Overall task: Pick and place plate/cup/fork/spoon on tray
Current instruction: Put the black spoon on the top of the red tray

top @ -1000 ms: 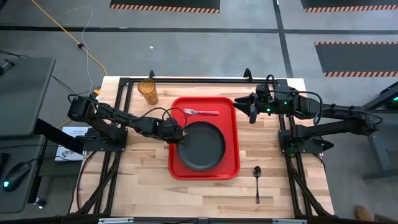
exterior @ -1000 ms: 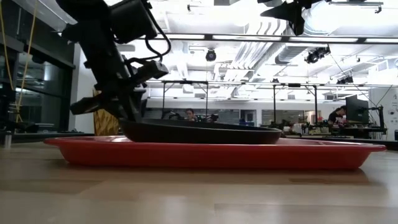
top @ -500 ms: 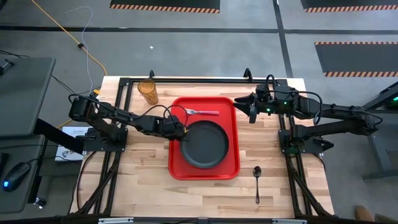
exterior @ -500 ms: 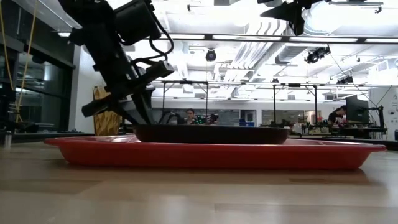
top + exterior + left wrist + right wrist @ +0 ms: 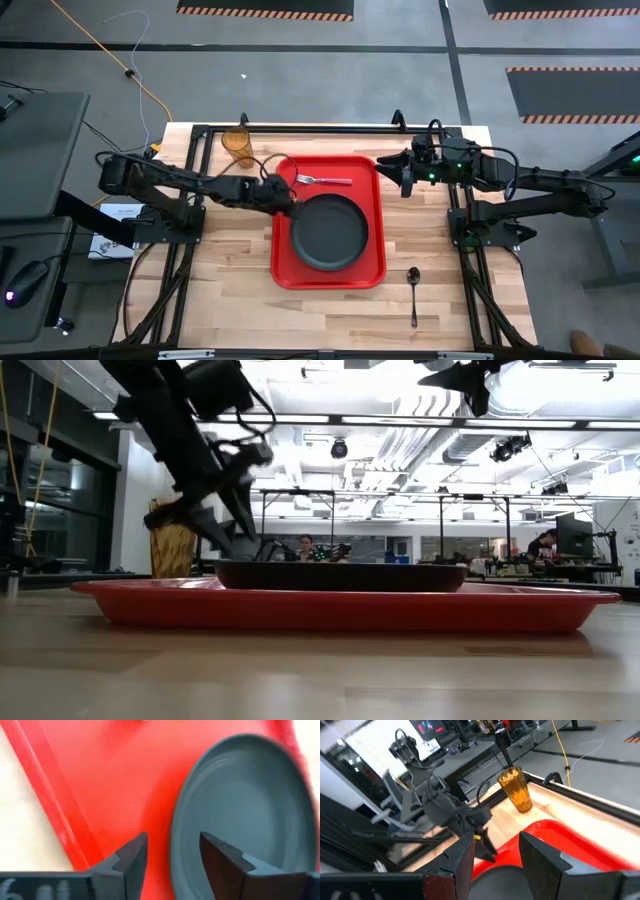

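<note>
The black plate lies flat in the red tray, toward its near half. The pink-handled fork lies on the tray's floor along its far rim. The amber cup stands upright on the table at the far left. The dark spoon lies on the wood to the right of the tray. My left gripper is open, raised above the plate's far-left rim and holding nothing. My right gripper hangs open beside the tray's far right corner.
Black frame rails run along the table's far edge and down both sides under the arms. Bare wood shows to the left of the tray and along the near edge. People and desks show far behind the table in the low view.
My left gripper has lowered the plate's raised left rim onto the tray, moving it slightly toward the right. It has then opened, let go, and risen a little toward the table's far left. The plate now lies level in the tray.
</note>
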You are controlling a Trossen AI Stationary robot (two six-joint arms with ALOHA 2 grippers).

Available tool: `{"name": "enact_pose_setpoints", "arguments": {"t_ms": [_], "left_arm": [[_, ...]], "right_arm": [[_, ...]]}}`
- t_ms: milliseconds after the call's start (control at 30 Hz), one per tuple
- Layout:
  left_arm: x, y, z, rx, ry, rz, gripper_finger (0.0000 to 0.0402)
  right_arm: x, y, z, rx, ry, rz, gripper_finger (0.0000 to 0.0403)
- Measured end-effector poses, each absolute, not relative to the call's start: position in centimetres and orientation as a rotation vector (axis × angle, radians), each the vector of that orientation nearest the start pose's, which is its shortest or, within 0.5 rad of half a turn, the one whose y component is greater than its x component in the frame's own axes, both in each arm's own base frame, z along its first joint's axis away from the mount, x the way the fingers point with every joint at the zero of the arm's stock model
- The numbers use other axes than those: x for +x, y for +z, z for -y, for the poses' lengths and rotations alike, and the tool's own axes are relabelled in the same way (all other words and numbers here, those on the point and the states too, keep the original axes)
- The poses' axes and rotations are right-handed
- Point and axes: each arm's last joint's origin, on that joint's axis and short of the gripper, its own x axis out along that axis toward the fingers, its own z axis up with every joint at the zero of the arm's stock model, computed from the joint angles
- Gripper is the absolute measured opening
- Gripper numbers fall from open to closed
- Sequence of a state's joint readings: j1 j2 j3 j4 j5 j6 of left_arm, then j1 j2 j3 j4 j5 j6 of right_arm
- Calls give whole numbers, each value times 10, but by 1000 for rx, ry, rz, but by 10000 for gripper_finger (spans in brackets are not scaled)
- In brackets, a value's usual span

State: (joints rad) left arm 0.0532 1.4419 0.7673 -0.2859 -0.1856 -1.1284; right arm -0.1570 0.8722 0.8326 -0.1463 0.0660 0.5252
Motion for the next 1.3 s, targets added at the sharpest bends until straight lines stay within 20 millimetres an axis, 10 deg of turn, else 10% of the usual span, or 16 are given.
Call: {"name": "enact_pose_setpoints", "arguments": {"t_ms": [367, 567, 767, 967, 1300], "left_arm": [[225, 296, -27, -686, 254, -244, 188], [193, 338, -22, -532, 272, 47, 188], [179, 348, -21, -491, 275, 102, 188], [179, 348, -21, -491, 264, 100, 188], [184, 344, -21, -491, 257, 77, 188]], "right_arm": [[191, 342, 31, 587, -221, -84, 147], [191, 346, 31, 582, -210, -47, 147], [191, 343, 30, 647, -183, -74, 147], [185, 319, 14, 961, 9, -453, 147], [144, 275, -58, 1315, -437, -1045, 147]]}}
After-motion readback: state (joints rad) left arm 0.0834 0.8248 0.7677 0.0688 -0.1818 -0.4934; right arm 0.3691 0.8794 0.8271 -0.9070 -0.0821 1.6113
